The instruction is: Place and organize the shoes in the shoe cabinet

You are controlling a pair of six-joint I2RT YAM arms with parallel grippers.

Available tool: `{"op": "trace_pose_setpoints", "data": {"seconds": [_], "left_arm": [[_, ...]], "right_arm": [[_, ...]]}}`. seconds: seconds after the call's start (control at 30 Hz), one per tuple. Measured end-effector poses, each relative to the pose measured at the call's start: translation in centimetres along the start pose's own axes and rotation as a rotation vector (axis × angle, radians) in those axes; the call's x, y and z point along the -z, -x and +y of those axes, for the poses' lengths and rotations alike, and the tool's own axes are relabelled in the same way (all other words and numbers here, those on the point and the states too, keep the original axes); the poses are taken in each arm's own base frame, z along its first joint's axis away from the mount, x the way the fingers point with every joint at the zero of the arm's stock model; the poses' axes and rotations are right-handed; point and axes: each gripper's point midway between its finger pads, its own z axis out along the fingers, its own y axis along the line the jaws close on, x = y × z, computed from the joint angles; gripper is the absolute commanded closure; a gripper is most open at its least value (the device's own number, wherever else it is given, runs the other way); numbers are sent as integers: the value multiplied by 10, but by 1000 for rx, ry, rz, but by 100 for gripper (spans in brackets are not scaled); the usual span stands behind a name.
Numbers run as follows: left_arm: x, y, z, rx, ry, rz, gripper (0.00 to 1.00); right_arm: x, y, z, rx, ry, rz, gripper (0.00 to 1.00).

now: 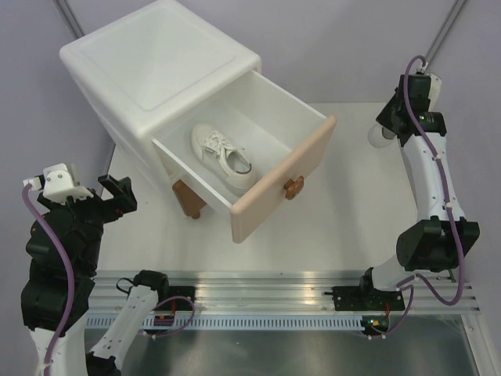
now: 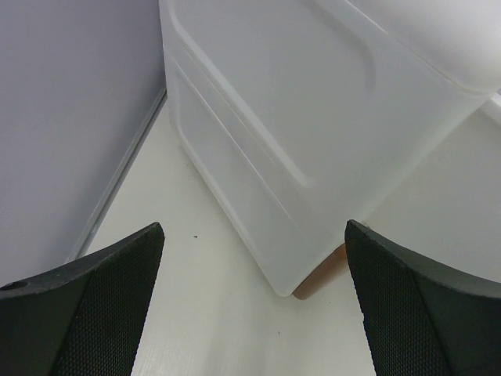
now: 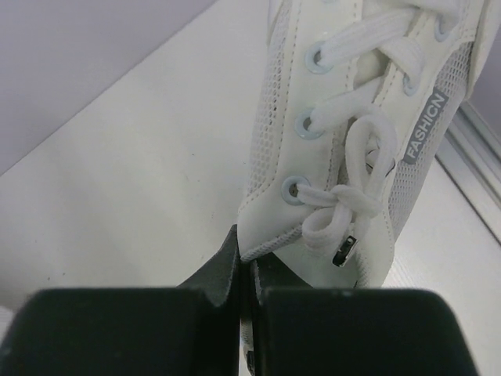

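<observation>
The white shoe cabinet point(image 1: 156, 70) stands at the back left with its upper drawer pulled open by its beige front point(image 1: 290, 176). One white sneaker point(image 1: 223, 157) lies inside the drawer. My right gripper point(image 1: 389, 125) is at the far right. In the right wrist view it point(image 3: 245, 270) is shut on the collar edge of the second white sneaker point(image 3: 344, 117); only a white bit of that sneaker point(image 1: 380, 135) shows from above. My left gripper point(image 1: 119, 196) is open and empty left of the cabinet; in the left wrist view it point(image 2: 254, 305) faces the cabinet's side wall point(image 2: 297, 117). The black shoes are out of view.
A bear-shaped knob point(image 1: 293, 186) sits on the drawer front. A brown foot point(image 1: 190, 200) shows under the cabinet, also in the left wrist view point(image 2: 321, 278). The grey wall point(image 2: 70, 117) is close on the left. The metal rail point(image 1: 274, 301) runs along the near edge.
</observation>
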Motion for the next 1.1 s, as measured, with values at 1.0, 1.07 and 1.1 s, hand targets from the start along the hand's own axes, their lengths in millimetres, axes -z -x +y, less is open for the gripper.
{"op": "trace_pose_setpoints", "data": {"seconds": [1.0, 1.07, 1.1], "left_arm": [[-11, 7, -10, 2, -24, 1, 0], [-11, 7, -10, 2, -24, 0, 0], [-11, 7, -10, 3, -24, 0, 0]], "right_arm": [[241, 92, 174, 413, 778, -433, 99], [255, 86, 184, 432, 840, -430, 99], [261, 83, 189, 443, 873, -424, 99]]}}
